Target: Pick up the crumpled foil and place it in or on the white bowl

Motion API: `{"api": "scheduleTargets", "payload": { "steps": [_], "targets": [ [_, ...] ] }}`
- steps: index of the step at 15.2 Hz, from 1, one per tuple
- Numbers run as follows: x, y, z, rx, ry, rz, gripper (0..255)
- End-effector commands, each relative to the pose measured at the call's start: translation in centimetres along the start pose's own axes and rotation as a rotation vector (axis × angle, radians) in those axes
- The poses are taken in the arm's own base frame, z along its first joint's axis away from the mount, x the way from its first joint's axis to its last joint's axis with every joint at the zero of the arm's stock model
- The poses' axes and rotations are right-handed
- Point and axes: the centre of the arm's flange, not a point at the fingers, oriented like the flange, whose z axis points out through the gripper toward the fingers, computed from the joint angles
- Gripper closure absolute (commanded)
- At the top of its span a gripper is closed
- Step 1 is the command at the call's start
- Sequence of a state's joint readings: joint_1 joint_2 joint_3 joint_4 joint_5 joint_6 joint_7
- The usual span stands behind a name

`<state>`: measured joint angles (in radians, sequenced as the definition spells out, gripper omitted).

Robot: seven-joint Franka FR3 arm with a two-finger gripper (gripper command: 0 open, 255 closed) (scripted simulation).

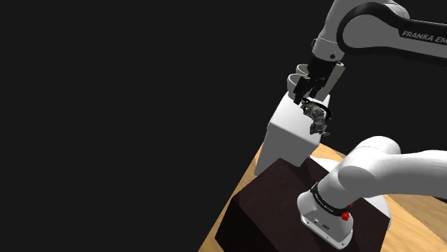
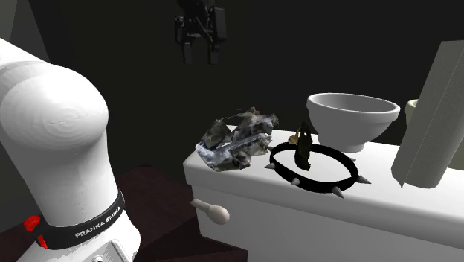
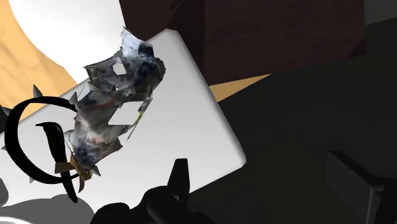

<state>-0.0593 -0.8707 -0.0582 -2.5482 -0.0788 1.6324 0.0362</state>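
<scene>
On the white counter, crumpled foil lies beside a spiked ring; the tool hangs above, wide, empty. Descend centred over the foil, clear of the ring.

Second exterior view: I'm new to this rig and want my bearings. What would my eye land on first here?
The crumpled foil, shiny and mottled, lies near a corner of the white block, and the black hand hangs above, apart from it, against a black area. Beside the foil lies a black spiked ring, with the white bowl standing behind it. The white arm looms at that view's left.
</scene>
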Motion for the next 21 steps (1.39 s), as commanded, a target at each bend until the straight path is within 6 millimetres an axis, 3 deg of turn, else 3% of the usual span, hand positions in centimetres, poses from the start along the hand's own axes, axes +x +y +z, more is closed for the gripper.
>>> {"api": "scheduleTargets", "payload": {
  "steps": [1,13,21],
  "targets": [
    [0.0,2.2,1.1,-0.010,0.032,0.028,0],
    [-1.7,15.6,7.3,-0.062,0.215,0.200,0],
    [-0.8,16.0,11.2,-0.062,0.215,0.200,0]
  ]
}}
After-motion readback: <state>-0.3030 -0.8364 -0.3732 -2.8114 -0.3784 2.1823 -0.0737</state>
